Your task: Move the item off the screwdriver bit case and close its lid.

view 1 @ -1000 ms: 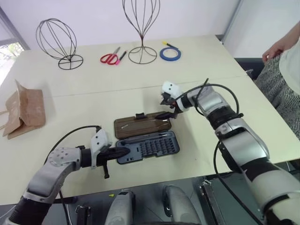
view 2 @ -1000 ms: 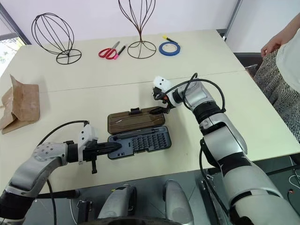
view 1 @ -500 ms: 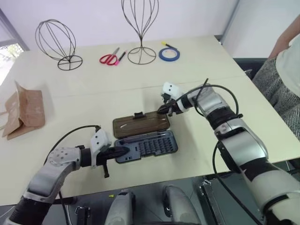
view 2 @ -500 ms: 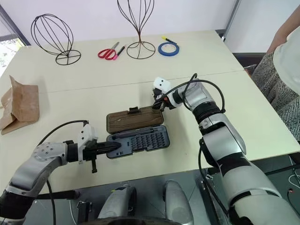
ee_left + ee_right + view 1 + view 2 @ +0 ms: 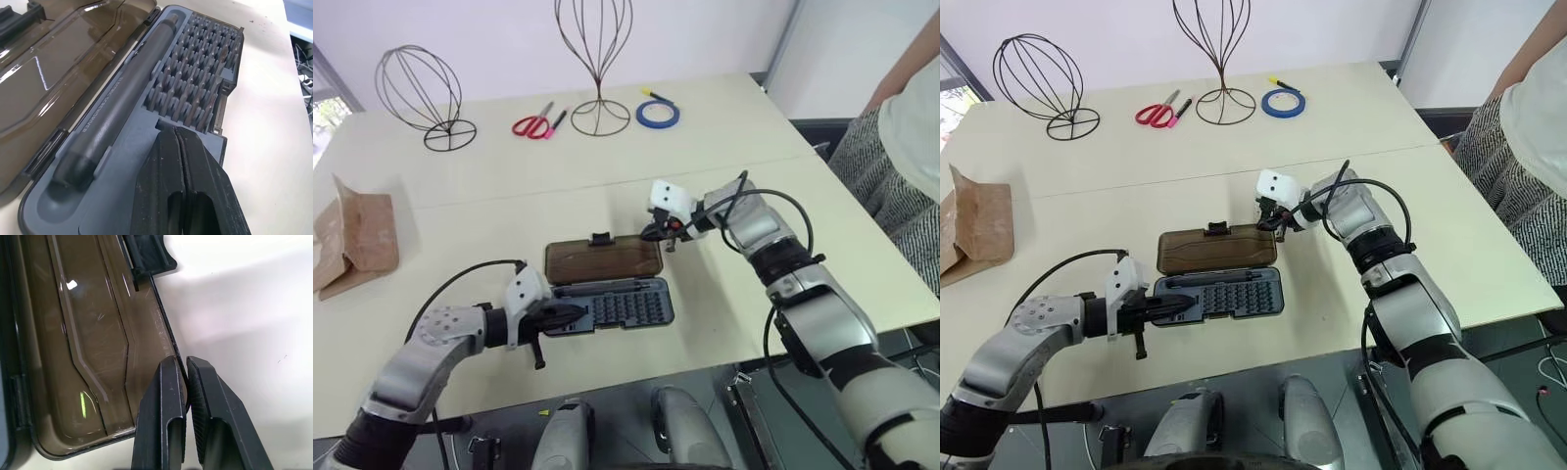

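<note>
- Looking down from the left eye view, the right gripper (image 5: 663, 233) has pinched shut on the far right edge of the lid (image 5: 603, 260), where a second ago its fingers stood wide apart around that corner. I'd say the closing step is now properly under way: the lid is grasped and can be swung over.
- Low and left of centre in that view, the left gripper (image 5: 570, 315) is clenched with nothing between its fingers, pressing on the left end of the screwdriver bit case (image 5: 617, 304) just as it did a second ago, seemingly pinning it down.
- At the far left edge lies the brown paper bag (image 5: 357, 241), creased and half folded, well apart from the case; so the first half of the task is done.
- Along the top of the frame sit two wire stands, red scissors (image 5: 532, 124) and a roll of blue tape (image 5: 657, 114); a person stands at the right edge.
- From the left wrist view, the case is dark grey, with a long driver handle (image 5: 117, 103) bedded beside rows of small bits, and the smoky lid lying flat and open in the upper left.
- From the right wrist view, the two black fingers (image 5: 166, 406) meet on the thin rim of the translucent brown lid, with its black latch tab (image 5: 146, 252) at top centre.
</note>
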